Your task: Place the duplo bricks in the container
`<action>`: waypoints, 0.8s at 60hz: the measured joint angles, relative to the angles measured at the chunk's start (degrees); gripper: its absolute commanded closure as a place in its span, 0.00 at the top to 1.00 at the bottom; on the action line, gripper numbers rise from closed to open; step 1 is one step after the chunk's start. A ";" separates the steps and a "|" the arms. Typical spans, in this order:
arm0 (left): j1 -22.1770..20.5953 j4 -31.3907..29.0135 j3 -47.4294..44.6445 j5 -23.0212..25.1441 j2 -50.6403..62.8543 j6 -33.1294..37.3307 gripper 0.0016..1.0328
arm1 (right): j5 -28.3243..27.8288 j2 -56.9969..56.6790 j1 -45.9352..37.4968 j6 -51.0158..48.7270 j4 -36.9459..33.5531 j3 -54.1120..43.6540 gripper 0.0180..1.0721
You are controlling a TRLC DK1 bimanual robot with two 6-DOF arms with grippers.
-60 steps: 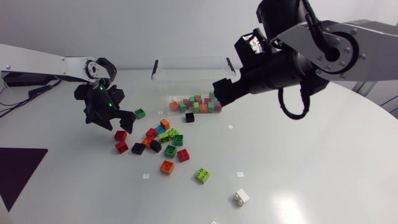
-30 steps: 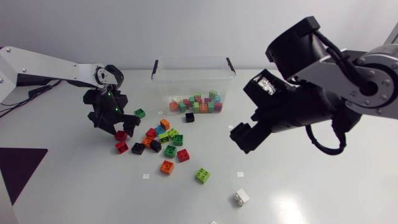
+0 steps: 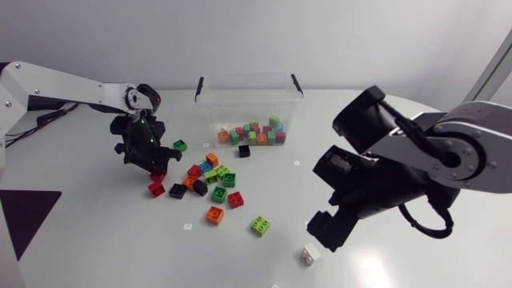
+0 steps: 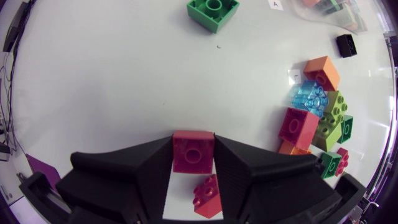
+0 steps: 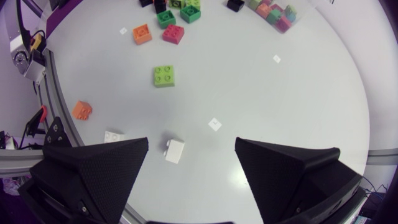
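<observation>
While the left gripper (image 4: 193, 142) clamps the red brick (image 4: 193, 152) at the pile's edge, the right gripper (image 5: 191, 149) hangs open.
Lift L straight up so neighbouring bricks aren't dragged, then carry to the container (image 3: 210, 84), w/ many bricks inside; R: centre over the white brick (image 5: 175, 150) near the table edge before closing.

Pretty bright, even light from above, just soft shadows on the table (image 3: 120, 248), and both wrist views warp at the edges.
</observation>
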 measured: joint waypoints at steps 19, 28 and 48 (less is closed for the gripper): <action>-0.02 -1.55 -0.04 0.02 -6.10 0.00 0.24 | -0.42 5.88 2.25 0.04 2.08 -3.02 0.94; -0.11 -2.23 -0.02 0.92 -10.36 0.00 0.24 | -0.17 8.41 2.58 0.28 4.04 -3.98 0.92; -3.76 -3.48 2.58 6.78 -17.18 0.00 0.24 | 0.72 14.21 3.08 1.38 7.13 -4.81 0.86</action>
